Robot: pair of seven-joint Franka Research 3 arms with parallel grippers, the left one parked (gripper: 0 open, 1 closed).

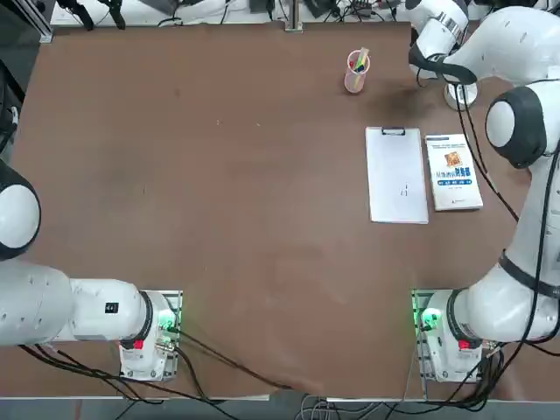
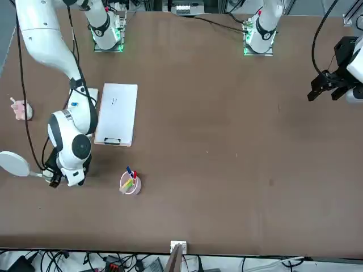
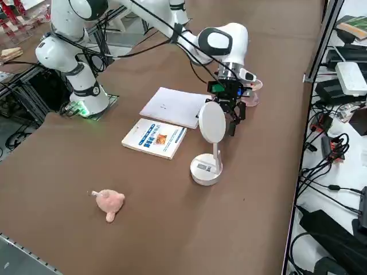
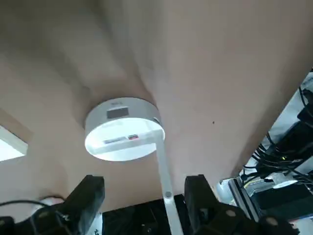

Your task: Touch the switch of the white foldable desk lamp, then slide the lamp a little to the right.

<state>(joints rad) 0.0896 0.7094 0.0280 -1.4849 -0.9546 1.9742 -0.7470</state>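
One white foldable desk lamp (image 3: 208, 146) stands at centre of my right side view, round base on the brown surface (image 3: 258, 189), thin arm upright, flat round head tilted on top. I cannot make out its switch. My right pincer (image 3: 231, 116) hangs just behind the lamp head, fingers spread wide with nothing between them; in the wrist view the lamp's arm rises between the two fingertips (image 4: 90, 188) without touching either. Left of the lamp lie a book (image 3: 154, 138) and a white clipboard (image 3: 172, 106), side by side. A pink toy (image 3: 109, 202) sits lower left. A pink pen cup (image 1: 356, 72) stands at upper centre of the top view.
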